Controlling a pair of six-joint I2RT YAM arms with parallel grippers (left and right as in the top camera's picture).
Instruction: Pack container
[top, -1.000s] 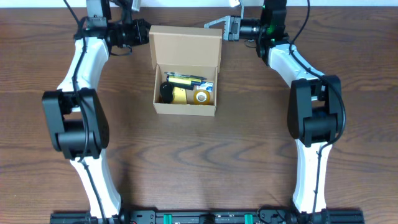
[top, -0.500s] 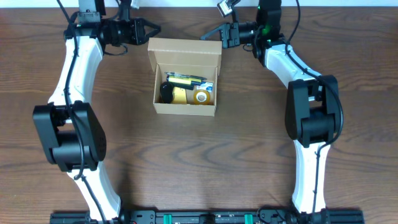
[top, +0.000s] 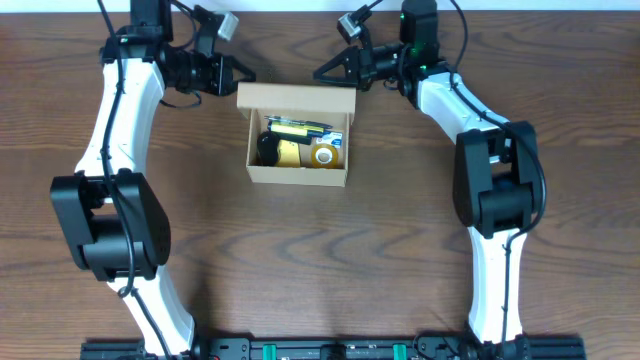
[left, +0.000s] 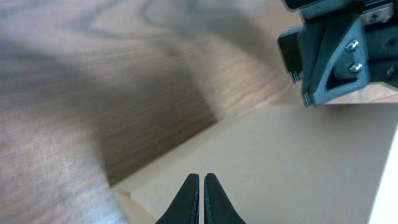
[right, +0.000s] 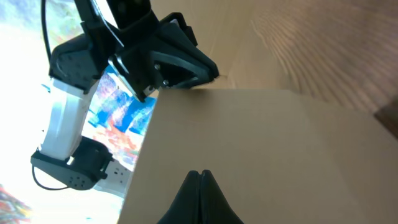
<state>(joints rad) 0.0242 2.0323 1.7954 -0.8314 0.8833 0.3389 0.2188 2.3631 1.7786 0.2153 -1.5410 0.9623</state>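
Observation:
The container (top: 298, 174), a small tan cardboard box, stands open at the table's far middle. Its hinged lid (top: 296, 97) is tipped up and looks narrow from above. Inside lie a black round item (top: 267, 148), a yellow item (top: 288, 153), a tape roll (top: 324, 154) and a yellow-black pen (top: 297, 128). My left gripper (top: 244, 75) is shut just behind the lid's left corner. My right gripper (top: 320, 74) is shut behind the lid's right part. In the left wrist view the shut fingers (left: 201, 182) lie against the lid (left: 298, 168). In the right wrist view the shut fingers (right: 199, 177) lie against the lid (right: 267, 137).
The brown wooden table (top: 330, 260) runs toward me in front of the box. Each wrist view shows the other gripper across the lid: the right one (left: 336, 56) and the left one (right: 168, 62). The table's far edge is just behind both grippers.
Both grippers have moved in behind the lid from either side. The lid has swung up from lying back to standing nearly upright.

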